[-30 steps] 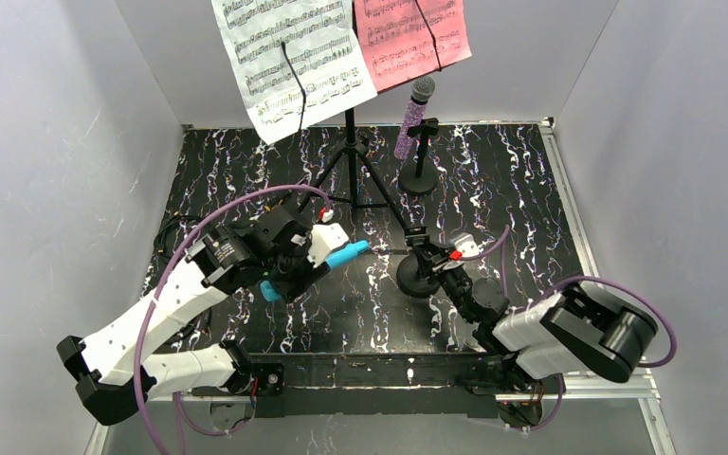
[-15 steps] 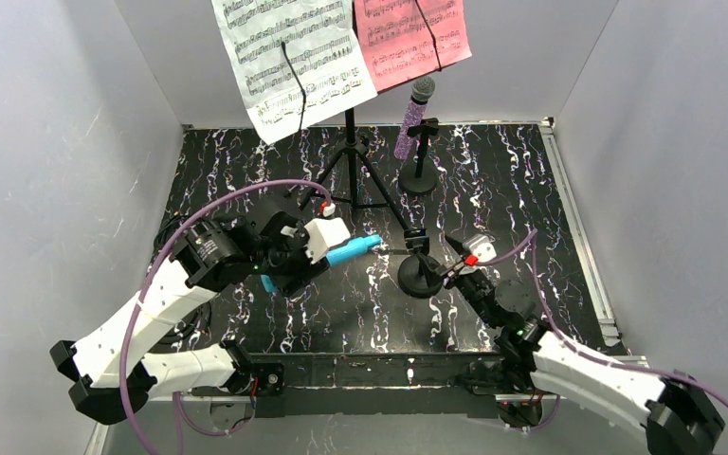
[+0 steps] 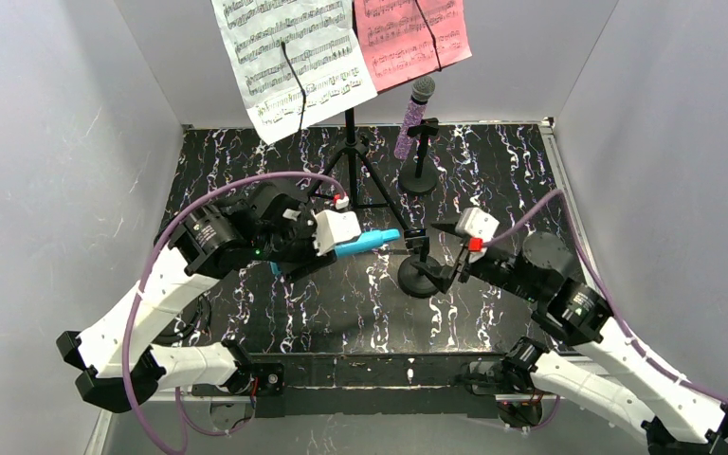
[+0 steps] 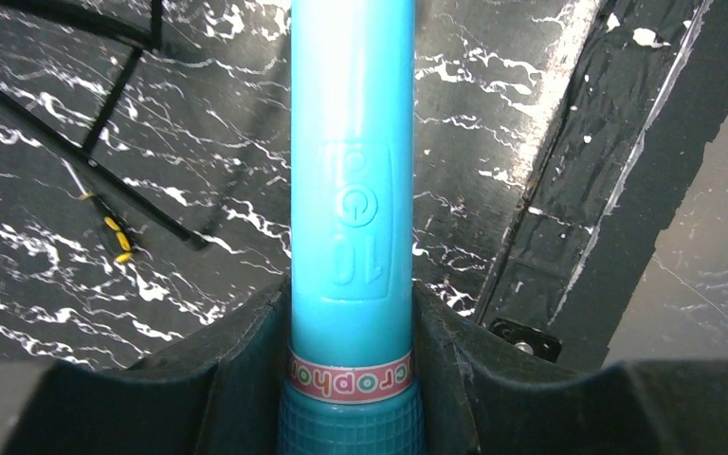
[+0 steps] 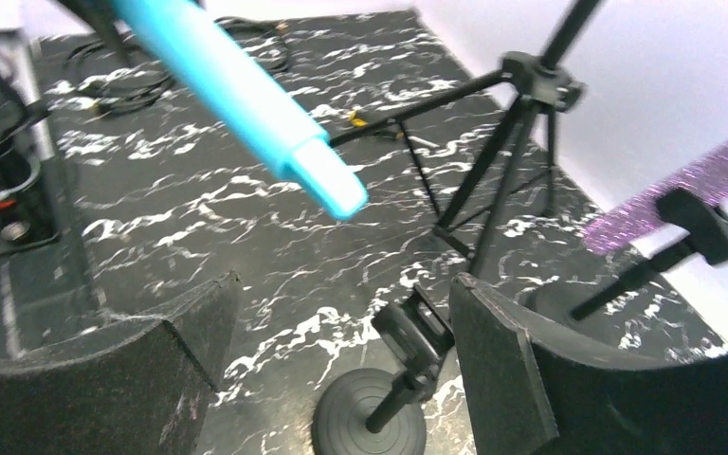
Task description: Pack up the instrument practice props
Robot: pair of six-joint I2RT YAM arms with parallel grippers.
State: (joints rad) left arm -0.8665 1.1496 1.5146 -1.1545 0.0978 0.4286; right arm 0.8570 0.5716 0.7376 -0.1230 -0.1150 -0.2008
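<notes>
The left gripper point(image 4: 351, 374) pinches the blue microphone point(image 4: 351, 171), whose handle juts straight out ahead of its fingers. The right gripper point(image 5: 341, 313) is spread wide, and a black mic holder point(image 5: 372, 422) stands on the worktop point(image 5: 199, 218) low between its fingers.

1. Music sheets point(image 3: 294, 57) sit atop the tripod point(image 3: 350, 142).
2. Glitter microphone point(image 3: 409, 118) stands in a holder point(image 3: 420, 177) just right of the tripod.
3. Second holder point(image 3: 420, 277) stands before the tripod, rightward.
4. Smooth microphone point(image 3: 368, 244) hangs before the tripod.
</notes>
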